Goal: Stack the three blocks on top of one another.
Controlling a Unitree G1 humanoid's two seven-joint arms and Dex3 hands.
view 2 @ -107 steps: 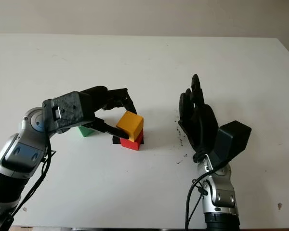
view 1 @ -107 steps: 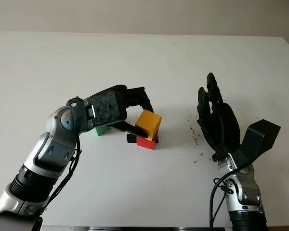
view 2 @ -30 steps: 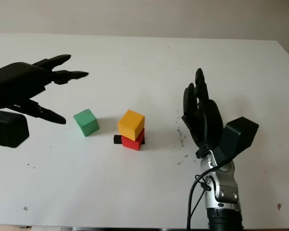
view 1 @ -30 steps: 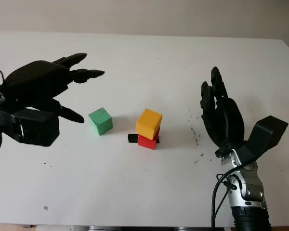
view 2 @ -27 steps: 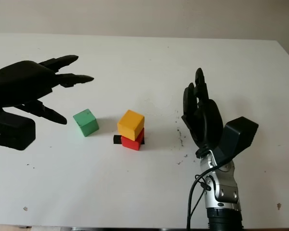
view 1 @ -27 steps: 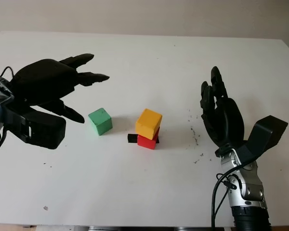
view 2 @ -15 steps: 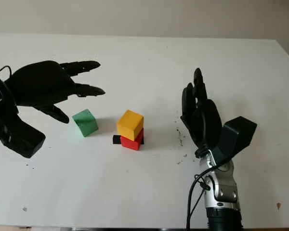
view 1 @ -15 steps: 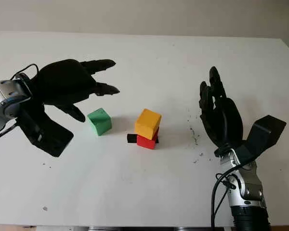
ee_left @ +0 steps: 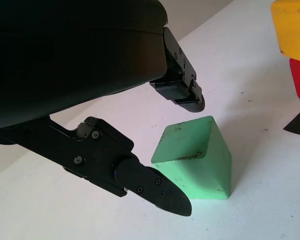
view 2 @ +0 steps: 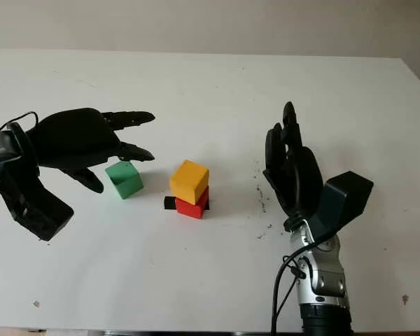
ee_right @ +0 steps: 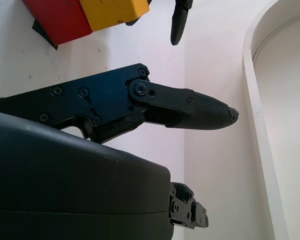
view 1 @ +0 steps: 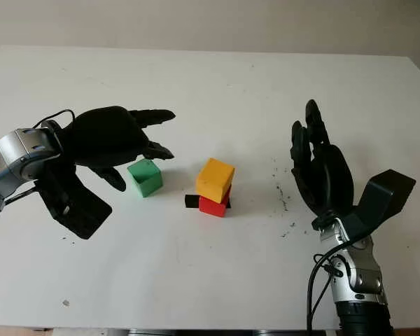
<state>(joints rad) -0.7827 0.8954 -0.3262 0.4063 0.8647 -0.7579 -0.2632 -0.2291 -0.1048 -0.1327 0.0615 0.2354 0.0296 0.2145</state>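
**Green block ungrasped, two stacked**

Green wooden cube (view 1: 145,176) sits left of centre on the white table (view 1: 210,77), nothing on it. Your left hand (view 1: 112,136) hovers just beside it, empty, with no finger closed on the cube. Yellow cube (view 1: 216,180) sits skewed on the red cube (view 1: 213,205), centre frame. Right hand (view 1: 320,168) is parked lower right, empty, fingers straight.
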